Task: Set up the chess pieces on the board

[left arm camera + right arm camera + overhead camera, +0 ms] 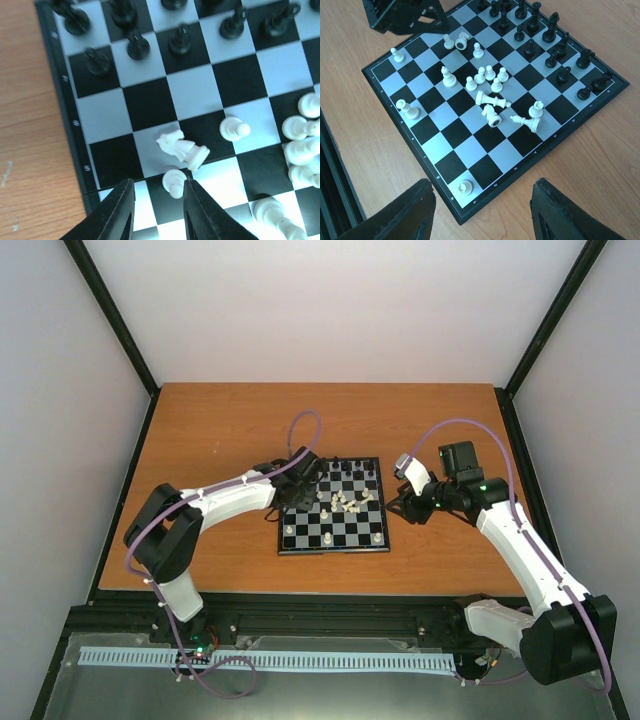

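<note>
Brown wooden table top (220,430) is enclosed by pale walls (60,390) and black corner posts (110,310). A white left arm (225,498) and a white right arm (520,540) (each trailed by a purple cable (305,425)) are reached in from the near edge. Near the middle is laid the small square chessboard of black and pale grey checks (333,551), with black chess pieces (350,472) stood in two rows along its far side. At its centre cream-white chess pieces (345,502) are bunched, several toppled, and single ones are stood at the near corners. The left gripper (159,189) is held low over the board's left part, its jaws parted narrowly with nothing gripped. A standing white pawn (174,183) is just ahead of the gap, beside a toppled white knight (182,146). The right gripper (482,200) is hung by the board's right edge, spread wide and empty.
</note>
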Robot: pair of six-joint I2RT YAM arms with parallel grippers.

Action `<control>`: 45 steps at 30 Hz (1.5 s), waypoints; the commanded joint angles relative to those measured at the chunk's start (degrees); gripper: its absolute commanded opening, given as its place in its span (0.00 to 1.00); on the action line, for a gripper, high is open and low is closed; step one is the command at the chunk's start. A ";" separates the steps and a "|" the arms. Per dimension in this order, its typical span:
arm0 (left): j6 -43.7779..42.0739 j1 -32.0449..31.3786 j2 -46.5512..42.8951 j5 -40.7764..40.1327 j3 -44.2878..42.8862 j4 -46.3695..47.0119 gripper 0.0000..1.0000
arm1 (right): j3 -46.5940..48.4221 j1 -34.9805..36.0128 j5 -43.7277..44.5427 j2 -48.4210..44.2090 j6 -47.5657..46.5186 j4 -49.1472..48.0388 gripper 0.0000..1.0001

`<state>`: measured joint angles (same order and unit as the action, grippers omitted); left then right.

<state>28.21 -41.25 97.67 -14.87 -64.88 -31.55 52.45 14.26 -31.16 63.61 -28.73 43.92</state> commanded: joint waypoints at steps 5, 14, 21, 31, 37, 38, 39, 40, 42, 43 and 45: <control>-2.45 0.12 1.78 5.83 -1.85 1.38 0.28 | -0.67 -0.18 0.29 0.18 -0.94 -0.42 0.54; -1.30 0.12 4.63 4.15 -2.76 -0.19 0.20 | -0.72 -0.14 -0.04 0.50 -1.15 -0.15 0.54; -1.49 0.17 5.65 3.68 -2.97 -0.08 0.15 | -0.81 -0.18 0.14 0.77 -1.19 -0.06 0.54; -1.91 -0.32 0.43 3.14 -0.51 -2.85 0.09 | -0.85 -0.20 0.15 1.29 -1.26 0.00 0.54; -3.20 -3.61 -5.27 6.06 4.01 -5.58 0.09 | -0.86 -0.12 -0.12 1.48 -1.40 0.09 0.54; -3.38 -4.53 -5.70 5.82 4.44 -6.27 0.09 | -0.85 -0.15 -0.15 1.51 -1.41 0.11 0.54; -3.48 -5.14 -6.07 5.62 4.85 -7.05 0.09 | -0.79 -0.16 -0.28 1.56 -1.34 0.11 0.54; -3.71 -5.57 -6.40 5.61 4.92 -7.65 0.09 | -0.77 -0.13 -0.35 1.64 -1.39 0.18 0.54; -4.65 -6.12 -6.84 6.83 5.57 -7.71 0.09 | -0.82 -0.15 -0.41 1.61 -1.40 0.24 0.54; -5.03 -6.27 -6.88 7.87 5.74 -7.38 0.09 | -0.77 -0.12 -0.52 1.60 -1.37 0.27 0.54; -5.26 -6.54 -6.62 9.54 5.59 -7.05 0.09 | -0.79 -0.12 -0.59 1.69 -1.36 0.29 0.54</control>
<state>25.10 -47.27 91.81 -8.51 -59.31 -37.23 52.18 14.28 -30.81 64.90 -29.36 44.05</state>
